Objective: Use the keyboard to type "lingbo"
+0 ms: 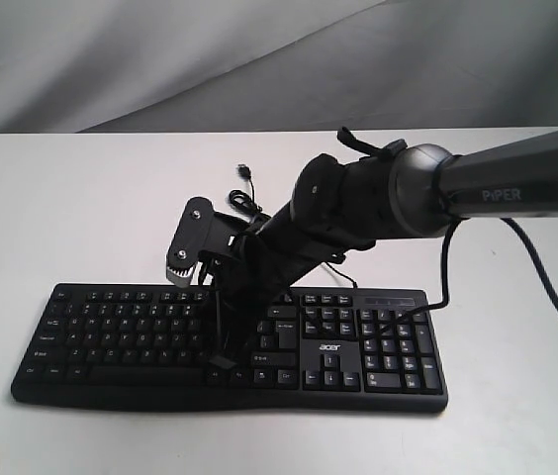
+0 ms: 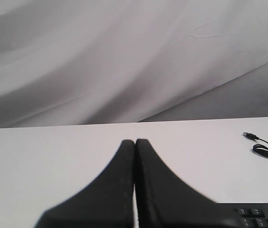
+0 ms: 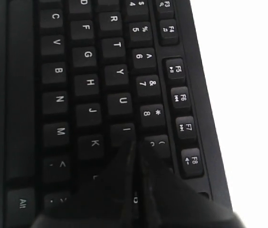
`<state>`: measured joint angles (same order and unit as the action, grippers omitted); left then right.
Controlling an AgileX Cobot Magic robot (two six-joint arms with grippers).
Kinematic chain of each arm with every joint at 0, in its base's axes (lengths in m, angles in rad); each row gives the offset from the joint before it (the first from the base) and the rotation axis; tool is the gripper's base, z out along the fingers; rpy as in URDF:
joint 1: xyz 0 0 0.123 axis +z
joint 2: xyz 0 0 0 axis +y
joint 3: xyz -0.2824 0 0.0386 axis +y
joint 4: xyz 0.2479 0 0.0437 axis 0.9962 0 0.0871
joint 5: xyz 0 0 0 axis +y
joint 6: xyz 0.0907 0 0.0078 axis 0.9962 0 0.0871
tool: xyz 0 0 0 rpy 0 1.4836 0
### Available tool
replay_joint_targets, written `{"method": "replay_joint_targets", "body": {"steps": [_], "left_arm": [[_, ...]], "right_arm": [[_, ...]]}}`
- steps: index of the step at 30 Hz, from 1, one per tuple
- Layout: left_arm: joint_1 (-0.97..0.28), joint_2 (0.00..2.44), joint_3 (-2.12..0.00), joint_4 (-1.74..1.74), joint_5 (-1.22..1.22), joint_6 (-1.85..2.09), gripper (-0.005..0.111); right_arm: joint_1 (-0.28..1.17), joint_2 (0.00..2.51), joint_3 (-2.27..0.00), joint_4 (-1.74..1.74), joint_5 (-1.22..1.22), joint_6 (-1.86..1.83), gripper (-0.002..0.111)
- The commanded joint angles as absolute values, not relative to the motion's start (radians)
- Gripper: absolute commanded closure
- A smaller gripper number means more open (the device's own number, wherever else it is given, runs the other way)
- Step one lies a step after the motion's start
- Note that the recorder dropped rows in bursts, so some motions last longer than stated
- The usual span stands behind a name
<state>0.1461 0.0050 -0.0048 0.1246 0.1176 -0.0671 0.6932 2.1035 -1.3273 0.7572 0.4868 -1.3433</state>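
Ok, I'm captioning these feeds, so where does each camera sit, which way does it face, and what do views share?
Exterior view: off the arms, above the typist's side, looking down across the keyboard toward the grey backdrop; the right arm reaches over it.
Left wrist view: behind the left gripper, fingers shut, facing out across the white table.
Right wrist view: behind the right gripper, fingers shut, facing down onto the letter keys.
Shared: keyboard in all three; USB cable in exterior and left wrist views.
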Motion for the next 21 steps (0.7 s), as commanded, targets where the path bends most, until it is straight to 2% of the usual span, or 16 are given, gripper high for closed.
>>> {"method": "replay_joint_targets", "body": {"steps": [1,21], "left_arm": [[0.139,0.000,0.000,0.125,0.109,-0.069,0.106],[0.139,0.000,0.000,0.125,0.109,-0.069,0.106]], "right_arm": [[0.688,2.102,-1.323,0.780,0.483,-1.367,0.108],[0.688,2.118,-1.323,0.795,0.477,-1.392,0.108]]}}
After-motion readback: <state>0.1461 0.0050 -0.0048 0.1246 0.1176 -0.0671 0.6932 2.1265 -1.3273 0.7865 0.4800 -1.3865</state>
